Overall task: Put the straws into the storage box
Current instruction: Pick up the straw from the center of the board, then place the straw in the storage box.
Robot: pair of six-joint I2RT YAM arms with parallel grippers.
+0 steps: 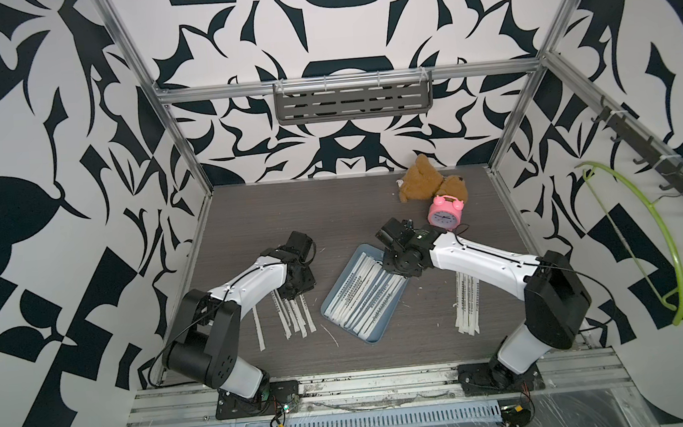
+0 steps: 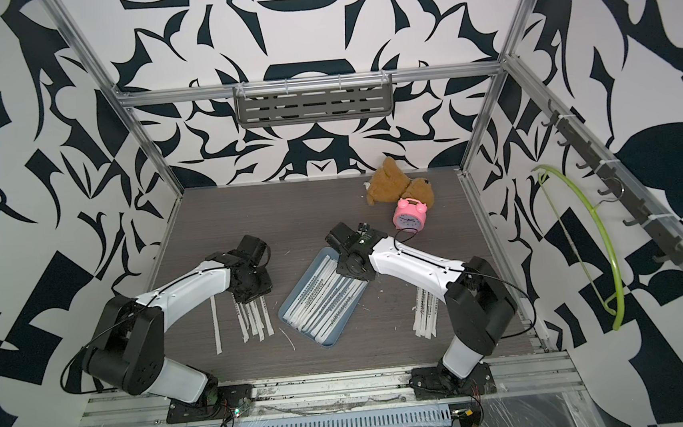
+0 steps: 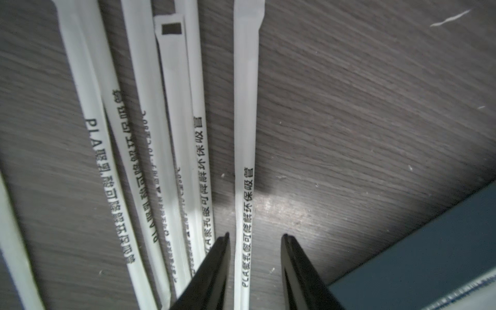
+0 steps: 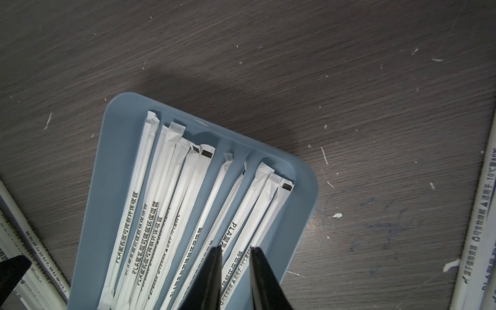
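The blue-grey storage box lies slanted at mid table and holds several white printed straws. More straws lie fanned on the table to its left, and another bundle lies to its right. My left gripper is down over the left fan, open, with one straw lying between its jaws and a gap on one side. My right gripper hovers over the box near its right rim, jaws narrowly open above straws lying flat inside.
A brown teddy bear and a pink alarm clock sit at the back right, close behind the right wrist. A grey slotted shelf hangs on the back wall. A green hanger hangs at the right. A thin white sliver lies by the box.
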